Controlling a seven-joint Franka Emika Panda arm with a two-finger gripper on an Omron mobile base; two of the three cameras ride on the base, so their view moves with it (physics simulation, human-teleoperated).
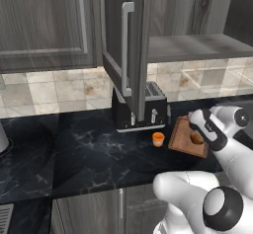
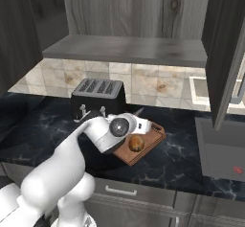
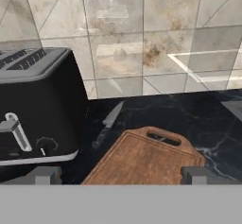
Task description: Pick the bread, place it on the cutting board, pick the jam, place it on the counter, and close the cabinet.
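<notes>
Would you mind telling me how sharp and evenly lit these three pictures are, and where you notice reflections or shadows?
Left base view: soft, slightly blurred; the jam casts a faint shadow on the counter. Right base view: the cabinet interior is dim, and the arm shades part of the cutting board beside the bread. Hand view: sharpest, with pale window-like reflections on the wall tiles and a glossy toaster.

One toaster (image 1: 140,108), one knife (image 3: 108,124)

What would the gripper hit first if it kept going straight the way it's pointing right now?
Probably the cutting board: the gripper points low across it with fingers spread. Past the board lie a knife and the tiled wall. Depth is unclear, so it might skim over the board.
</notes>
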